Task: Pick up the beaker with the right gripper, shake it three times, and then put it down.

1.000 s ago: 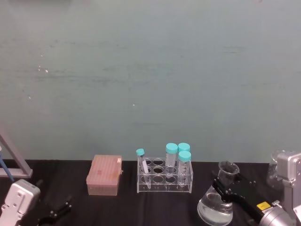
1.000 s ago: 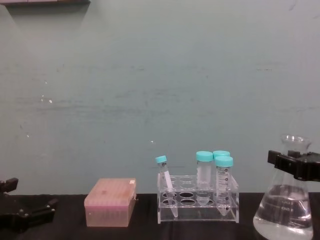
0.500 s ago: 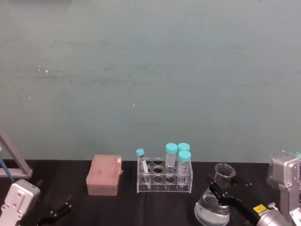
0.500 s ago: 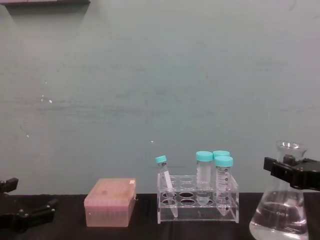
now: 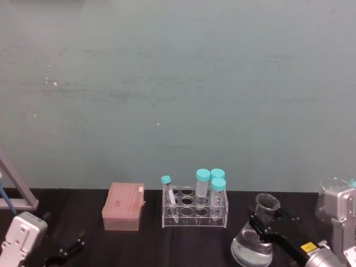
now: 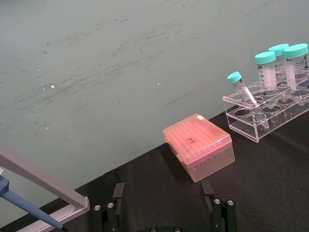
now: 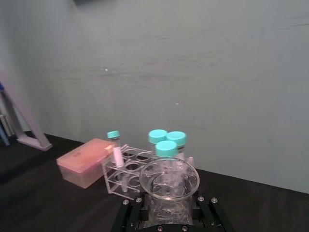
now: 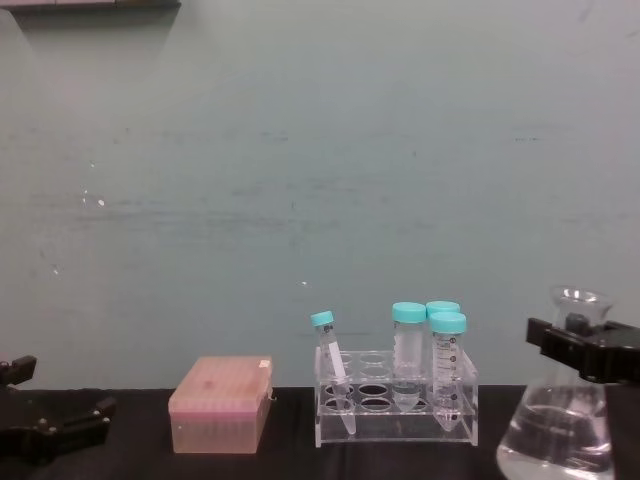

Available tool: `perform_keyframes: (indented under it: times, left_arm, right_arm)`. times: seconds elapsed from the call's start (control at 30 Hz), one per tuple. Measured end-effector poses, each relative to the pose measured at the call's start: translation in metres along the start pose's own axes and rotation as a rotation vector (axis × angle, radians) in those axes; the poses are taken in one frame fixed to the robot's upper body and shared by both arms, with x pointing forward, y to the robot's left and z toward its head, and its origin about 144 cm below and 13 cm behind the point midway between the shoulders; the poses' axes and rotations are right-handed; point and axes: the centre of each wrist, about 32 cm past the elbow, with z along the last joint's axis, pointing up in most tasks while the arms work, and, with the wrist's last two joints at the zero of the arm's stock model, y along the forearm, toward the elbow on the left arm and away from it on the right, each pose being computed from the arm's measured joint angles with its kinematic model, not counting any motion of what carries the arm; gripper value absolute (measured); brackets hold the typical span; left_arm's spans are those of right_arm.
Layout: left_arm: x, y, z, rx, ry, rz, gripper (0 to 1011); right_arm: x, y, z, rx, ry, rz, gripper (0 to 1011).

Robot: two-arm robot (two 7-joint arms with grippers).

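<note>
The beaker (image 8: 556,436) is a clear conical flask holding some clear liquid, at the right of the black table (image 8: 285,455). My right gripper (image 8: 582,349) is shut on its neck just under the flared rim. In the head view the beaker (image 5: 252,248) is at the lower right, with the right gripper (image 5: 262,223) clamped across its neck. The right wrist view looks down on the beaker's rim (image 7: 169,179) between the right gripper's (image 7: 167,209) fingers. The view's lower edge cuts off the beaker's base. My left gripper (image 8: 52,430) rests open at the far left, and the left wrist view shows it (image 6: 164,209) low over the table.
A clear tube rack (image 8: 396,405) with teal-capped tubes stands left of the beaker. A pink tip box (image 8: 220,405) sits further left. Another clear glass vessel (image 5: 329,196) stands at the far right. A pipette stand (image 5: 14,192) is at the far left.
The beaker, held in my right gripper, has shifted slightly left and lower over the last second. The left arm has not moved.
</note>
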Motion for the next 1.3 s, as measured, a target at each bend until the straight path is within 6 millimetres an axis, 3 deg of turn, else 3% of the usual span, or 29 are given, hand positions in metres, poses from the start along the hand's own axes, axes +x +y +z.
perform_keyframes:
  times: [0.37,1.3]
  left_arm:
    - [0.0,0.0,0.0,0.0,0.0,0.0,1000]
    - [0.0,0.0,0.0,0.0,0.0,0.0,1000]
  right_arm:
    - [0.011,-0.007,0.002,0.005,-0.014,-0.056,456]
    - [0.008,-0.008,0.001,-0.001,-0.003,-0.068,456]
